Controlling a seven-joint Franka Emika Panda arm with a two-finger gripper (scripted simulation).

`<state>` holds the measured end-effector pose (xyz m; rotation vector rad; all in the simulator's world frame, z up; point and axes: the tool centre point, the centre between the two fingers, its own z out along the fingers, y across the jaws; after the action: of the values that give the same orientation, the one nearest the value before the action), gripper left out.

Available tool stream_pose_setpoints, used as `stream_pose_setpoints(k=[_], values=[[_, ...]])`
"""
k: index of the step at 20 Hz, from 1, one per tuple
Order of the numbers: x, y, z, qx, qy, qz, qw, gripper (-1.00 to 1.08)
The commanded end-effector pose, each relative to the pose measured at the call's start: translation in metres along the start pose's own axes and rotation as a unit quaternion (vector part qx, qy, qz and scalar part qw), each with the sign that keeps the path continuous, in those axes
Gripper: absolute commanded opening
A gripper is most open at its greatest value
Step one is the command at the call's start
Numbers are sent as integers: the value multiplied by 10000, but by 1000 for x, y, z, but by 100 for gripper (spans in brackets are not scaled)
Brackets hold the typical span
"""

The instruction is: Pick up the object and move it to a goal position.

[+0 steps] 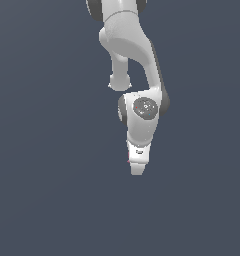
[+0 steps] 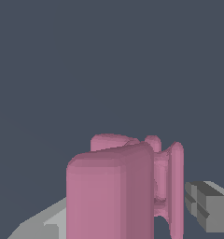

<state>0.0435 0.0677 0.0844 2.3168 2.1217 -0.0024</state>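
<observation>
Pink object (image 2: 118,191) is sitting between the fingers (image 2: 209,205), filling the wrist view w/ grey finger parts showing either side of it; they look to be holding it. You're seeing only a pink sliver beside the gripper (image 1: 136,167) in the exterior view, arm (image 1: 137,55) hanging above.

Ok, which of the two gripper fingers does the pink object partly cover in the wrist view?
The pale smooth finger; the pink object overlaps it. The darker ridged finger shows uncovered.
</observation>
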Motion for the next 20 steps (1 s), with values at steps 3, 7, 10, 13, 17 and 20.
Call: stream_pose_setpoints(k=[3,7,10,13,17,20], values=[[-10,-11,-33,-6,-5,0,10000,-100],[-21,-24,-70,-5,-8,0,10000,-100],[-30,-33,-99,-5,-8,0,10000,-100],[-38,-43,-129,-4,-7,-3,10000,-100],[-50,-57,-171,-4,-1,-5,10000,-100],[-58,-65,-199,-4,3,-5,10000,-100]])
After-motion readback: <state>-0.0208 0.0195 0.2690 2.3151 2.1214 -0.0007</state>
